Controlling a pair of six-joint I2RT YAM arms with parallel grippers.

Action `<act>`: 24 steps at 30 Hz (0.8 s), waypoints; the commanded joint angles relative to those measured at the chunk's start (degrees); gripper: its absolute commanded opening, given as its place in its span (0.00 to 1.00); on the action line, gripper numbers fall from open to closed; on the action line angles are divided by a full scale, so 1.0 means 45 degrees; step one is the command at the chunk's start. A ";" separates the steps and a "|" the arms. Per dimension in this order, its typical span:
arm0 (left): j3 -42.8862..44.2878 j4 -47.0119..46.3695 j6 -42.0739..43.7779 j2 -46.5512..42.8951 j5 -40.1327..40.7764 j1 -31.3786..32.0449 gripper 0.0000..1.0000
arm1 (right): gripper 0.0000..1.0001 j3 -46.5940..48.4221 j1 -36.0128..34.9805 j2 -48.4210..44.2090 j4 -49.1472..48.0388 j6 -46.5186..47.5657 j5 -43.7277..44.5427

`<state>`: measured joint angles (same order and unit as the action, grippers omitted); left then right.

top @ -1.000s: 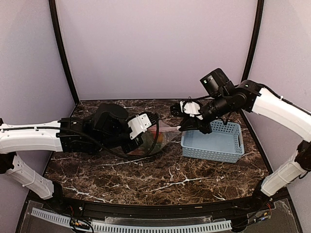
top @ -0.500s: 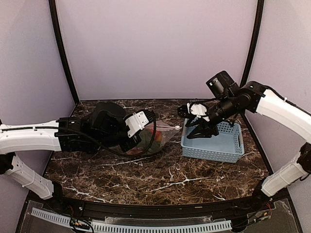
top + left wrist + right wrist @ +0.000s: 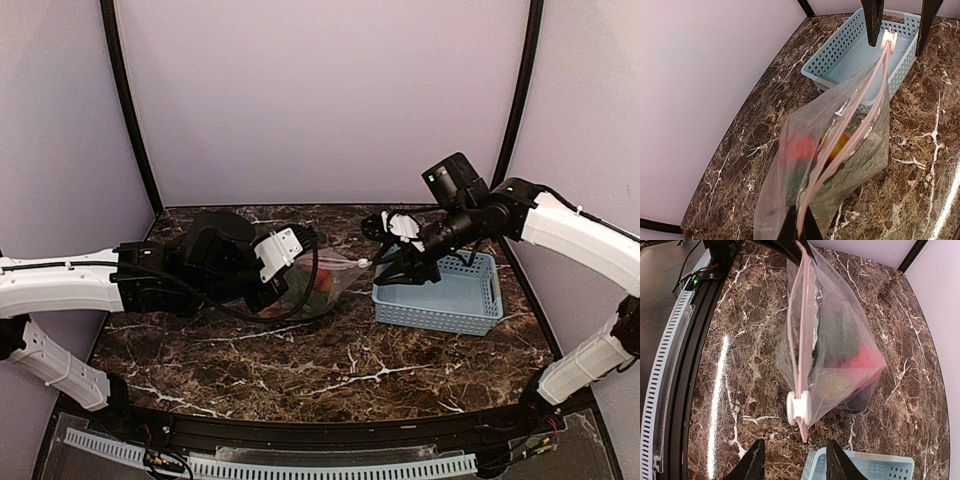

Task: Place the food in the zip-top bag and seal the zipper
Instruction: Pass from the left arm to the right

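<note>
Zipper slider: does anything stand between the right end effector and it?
Nothing visible does. The right end effector stands open just short of the white slider at the end of the zipper, with a clear gap between them. The blue basket lies beneath, not in the path.

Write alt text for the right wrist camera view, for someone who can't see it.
A clear zip-top bag holding red and green toy food stands on a marble table, its pink zipper ending in a white slider. The right claw hangs open just before the slider, a blue basket beside it.
</note>
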<state>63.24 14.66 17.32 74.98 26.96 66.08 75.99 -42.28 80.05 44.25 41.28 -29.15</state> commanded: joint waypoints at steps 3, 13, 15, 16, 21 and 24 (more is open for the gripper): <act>-0.0258 -0.0321 -0.0229 -0.0739 -0.0224 -0.0213 0.01 | 0.39 0.0381 0.0099 0.0230 -0.1088 -0.0295 -0.0452; -0.0213 -0.0495 -0.0409 -0.0976 -0.0515 -0.0407 0.01 | 0.21 0.1238 0.0102 0.0783 -0.1024 -0.0162 -0.1463; -0.0219 -0.0470 -0.0460 -0.1010 -0.0522 -0.0408 0.01 | 0.15 0.1230 0.0104 0.0762 -0.0995 -0.0169 -0.1540; -0.0239 -0.0467 -0.0478 -0.1040 -0.0512 -0.0408 0.01 | 0.13 0.1211 0.0100 0.0736 -0.1001 -0.0159 -0.1595; -0.0237 -0.0508 -0.0472 -0.1024 -0.0510 -0.0427 0.01 | 0.04 0.1153 0.0099 0.0668 -0.0963 -0.0106 -0.1707; -0.0230 -0.0573 -0.0470 -0.0982 -0.0525 -0.0420 0.01 | 0.00 0.1176 0.0111 0.0684 -0.0964 -0.0091 -0.1715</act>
<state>62.83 14.33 16.01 72.29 24.88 64.38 79.99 -42.09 83.07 40.34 40.62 -35.64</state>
